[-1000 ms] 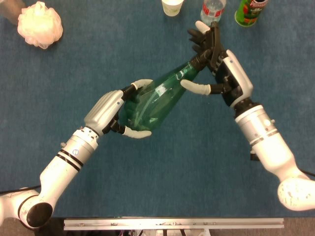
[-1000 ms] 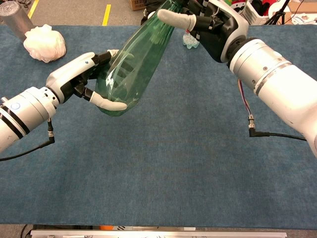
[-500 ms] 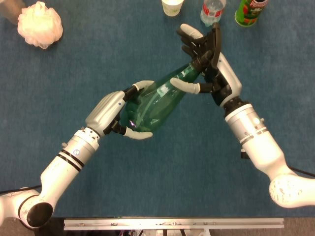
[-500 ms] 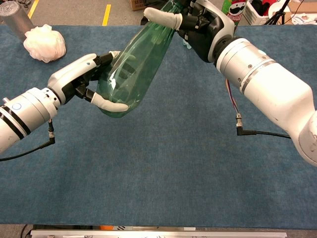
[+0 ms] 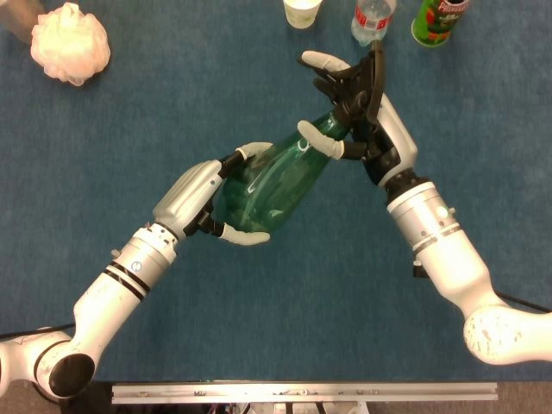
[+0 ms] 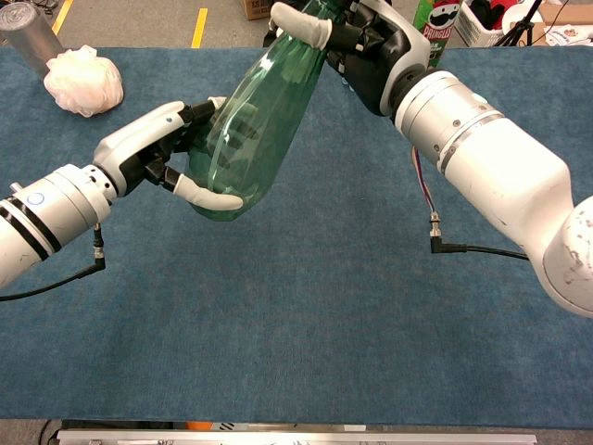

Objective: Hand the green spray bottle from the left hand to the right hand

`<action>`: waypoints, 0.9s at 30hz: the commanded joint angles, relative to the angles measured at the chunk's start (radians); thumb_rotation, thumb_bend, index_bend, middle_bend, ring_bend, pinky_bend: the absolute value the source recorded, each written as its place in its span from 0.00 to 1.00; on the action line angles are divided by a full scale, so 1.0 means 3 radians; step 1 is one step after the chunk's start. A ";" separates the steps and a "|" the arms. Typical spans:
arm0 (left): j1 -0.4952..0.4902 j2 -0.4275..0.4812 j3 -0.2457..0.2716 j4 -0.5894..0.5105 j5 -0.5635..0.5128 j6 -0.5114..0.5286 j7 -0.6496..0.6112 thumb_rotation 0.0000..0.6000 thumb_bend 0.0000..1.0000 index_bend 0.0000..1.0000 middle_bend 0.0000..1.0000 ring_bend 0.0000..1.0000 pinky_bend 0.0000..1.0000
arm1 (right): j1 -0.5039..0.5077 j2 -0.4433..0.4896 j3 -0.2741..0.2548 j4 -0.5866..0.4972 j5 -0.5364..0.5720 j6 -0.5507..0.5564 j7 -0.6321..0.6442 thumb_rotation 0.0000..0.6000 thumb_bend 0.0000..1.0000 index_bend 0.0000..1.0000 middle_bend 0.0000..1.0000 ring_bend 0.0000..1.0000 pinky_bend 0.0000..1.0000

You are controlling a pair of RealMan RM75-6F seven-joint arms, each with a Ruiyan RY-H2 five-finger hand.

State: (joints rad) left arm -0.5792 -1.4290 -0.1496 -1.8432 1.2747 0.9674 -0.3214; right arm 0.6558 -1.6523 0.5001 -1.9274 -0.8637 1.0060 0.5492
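I had the translucent green plastic spray bottle held above the blue-carpeted desk, its wide base wrapped by my left hand. My right hand sat at the bottle's neck, fingers spread, thumb seemingly resting on it. Well behind stood a white paper cup, a clear water bottle, a green snack can and a pale mesh bath puff.

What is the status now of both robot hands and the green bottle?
Left robot hand grips green spray bottle at its wide base. Right robot hand at the neck, thumb across it, other fingers spread. Bottle held above the table. Nothing in the way.
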 commanded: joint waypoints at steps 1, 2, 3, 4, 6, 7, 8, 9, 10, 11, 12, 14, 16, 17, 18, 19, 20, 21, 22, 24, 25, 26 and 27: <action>-0.0004 0.0010 -0.0011 -0.0001 -0.0014 -0.0015 -0.0027 1.00 0.20 0.35 0.29 0.24 0.53 | -0.0015 -0.0008 0.0007 -0.0002 -0.0026 0.0008 0.0013 1.00 0.25 0.22 0.17 0.00 0.03; -0.0006 0.0013 -0.0015 -0.0004 -0.0019 -0.0021 -0.0041 1.00 0.20 0.35 0.29 0.24 0.53 | -0.0021 -0.0011 0.0011 -0.0003 -0.0036 0.0012 0.0017 1.00 0.25 0.23 0.17 0.00 0.03; -0.0008 0.0017 -0.0017 -0.0006 -0.0024 -0.0030 -0.0052 1.00 0.20 0.35 0.29 0.24 0.53 | -0.0027 -0.0013 0.0014 -0.0006 -0.0044 0.0016 0.0022 1.00 0.25 0.24 0.18 0.01 0.03; -0.0013 0.0022 -0.0019 -0.0005 -0.0030 -0.0044 -0.0060 1.00 0.20 0.35 0.29 0.24 0.53 | -0.0031 -0.0014 0.0018 -0.0008 -0.0054 0.0014 0.0026 1.00 0.26 0.24 0.18 0.01 0.03; -0.0019 0.0023 -0.0022 0.0004 -0.0033 -0.0054 -0.0069 1.00 0.20 0.35 0.29 0.24 0.53 | -0.0042 -0.0010 0.0011 -0.0017 -0.0076 0.0014 0.0020 1.00 0.27 0.25 0.19 0.01 0.03; -0.0020 0.0023 -0.0024 0.0010 -0.0037 -0.0058 -0.0075 1.00 0.20 0.35 0.29 0.24 0.53 | -0.0049 -0.0008 0.0008 -0.0023 -0.0087 0.0016 0.0019 1.00 0.27 0.25 0.19 0.01 0.03; -0.0021 0.0023 -0.0027 0.0015 -0.0042 -0.0062 -0.0083 1.00 0.20 0.35 0.29 0.24 0.53 | -0.0058 -0.0004 0.0005 -0.0029 -0.0098 0.0019 0.0022 1.00 0.28 0.25 0.19 0.01 0.03; -0.0021 0.0024 -0.0032 0.0022 -0.0045 -0.0064 -0.0100 1.00 0.20 0.35 0.29 0.24 0.53 | -0.0069 0.0003 0.0003 -0.0036 -0.0110 0.0020 0.0024 1.00 0.28 0.25 0.19 0.01 0.03; -0.0021 0.0025 -0.0037 0.0030 -0.0049 -0.0063 -0.0110 1.00 0.20 0.35 0.29 0.24 0.53 | -0.0076 0.0008 0.0003 -0.0042 -0.0116 0.0019 0.0029 1.00 0.28 0.25 0.19 0.01 0.03; -0.0023 0.0026 -0.0041 0.0038 -0.0056 -0.0068 -0.0116 1.00 0.20 0.35 0.29 0.24 0.53 | -0.0084 0.0013 0.0005 -0.0050 -0.0121 0.0018 0.0036 1.00 0.29 0.25 0.19 0.01 0.03; -0.0025 0.0029 -0.0047 0.0045 -0.0068 -0.0077 -0.0129 1.00 0.20 0.35 0.29 0.24 0.53 | -0.0092 0.0019 0.0007 -0.0057 -0.0130 0.0018 0.0041 1.00 0.29 0.25 0.19 0.01 0.03; -0.0033 0.0036 -0.0057 0.0048 -0.0098 -0.0101 -0.0148 1.00 0.20 0.35 0.29 0.24 0.53 | -0.0100 0.0023 0.0011 -0.0066 -0.0143 0.0017 0.0046 1.00 0.29 0.26 0.19 0.01 0.03; -0.0041 0.0044 -0.0069 0.0044 -0.0124 -0.0122 -0.0165 1.00 0.20 0.35 0.29 0.24 0.53 | -0.0105 0.0025 0.0010 -0.0077 -0.0156 0.0013 0.0045 1.00 0.31 0.28 0.19 0.02 0.03; -0.0044 0.0046 -0.0072 0.0043 -0.0128 -0.0127 -0.0166 1.00 0.20 0.35 0.29 0.24 0.53 | -0.0106 0.0022 0.0009 -0.0078 -0.0158 0.0014 0.0044 1.00 0.31 0.28 0.20 0.02 0.03; -0.0046 0.0046 -0.0074 0.0041 -0.0129 -0.0129 -0.0163 1.00 0.20 0.35 0.29 0.24 0.53 | -0.0107 0.0019 0.0007 -0.0076 -0.0159 0.0013 0.0042 1.00 0.33 0.30 0.21 0.03 0.03; -0.0047 0.0044 -0.0077 0.0040 -0.0131 -0.0129 -0.0163 1.00 0.20 0.35 0.29 0.24 0.53 | -0.0106 0.0016 0.0006 -0.0072 -0.0157 0.0012 0.0040 1.00 0.33 0.30 0.21 0.03 0.03; -0.0049 0.0043 -0.0077 0.0038 -0.0133 -0.0131 -0.0162 1.00 0.20 0.35 0.29 0.24 0.53 | -0.0105 0.0010 0.0009 -0.0064 -0.0151 0.0014 0.0039 1.00 0.35 0.31 0.22 0.04 0.03; -0.0050 0.0043 -0.0078 0.0038 -0.0135 -0.0133 -0.0161 1.00 0.20 0.35 0.29 0.24 0.53 | -0.0103 0.0005 0.0013 -0.0057 -0.0142 0.0011 0.0039 1.00 0.37 0.33 0.22 0.04 0.03; -0.0052 0.0040 -0.0081 0.0041 -0.0139 -0.0132 -0.0159 1.00 0.20 0.35 0.29 0.24 0.53 | -0.0101 0.0003 0.0015 -0.0050 -0.0133 0.0006 0.0038 1.00 0.38 0.34 0.23 0.05 0.03; -0.0054 0.0038 -0.0083 0.0044 -0.0146 -0.0135 -0.0156 1.00 0.20 0.35 0.29 0.24 0.53 | -0.0101 0.0000 0.0017 -0.0043 -0.0126 0.0001 0.0038 1.00 0.40 0.36 0.24 0.06 0.03; -0.0055 0.0037 -0.0086 0.0046 -0.0149 -0.0133 -0.0156 1.00 0.20 0.34 0.29 0.24 0.53 | -0.0102 -0.0001 0.0022 -0.0039 -0.0118 -0.0003 0.0041 1.00 0.41 0.37 0.25 0.06 0.03; -0.0055 0.0035 -0.0087 0.0048 -0.0151 -0.0132 -0.0155 1.00 0.20 0.34 0.29 0.24 0.53 | -0.0103 0.0000 0.0025 -0.0037 -0.0113 -0.0006 0.0043 1.00 0.42 0.38 0.25 0.06 0.03; -0.0056 0.0035 -0.0088 0.0050 -0.0153 -0.0133 -0.0154 1.00 0.20 0.34 0.29 0.24 0.53 | -0.0105 0.0000 0.0028 -0.0034 -0.0110 -0.0008 0.0044 1.00 0.42 0.38 0.26 0.07 0.03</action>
State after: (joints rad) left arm -0.5959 -1.4184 -0.1759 -1.8283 1.2287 0.9273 -0.3678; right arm 0.6246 -1.6524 0.5084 -1.9376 -0.8966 1.0038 0.5623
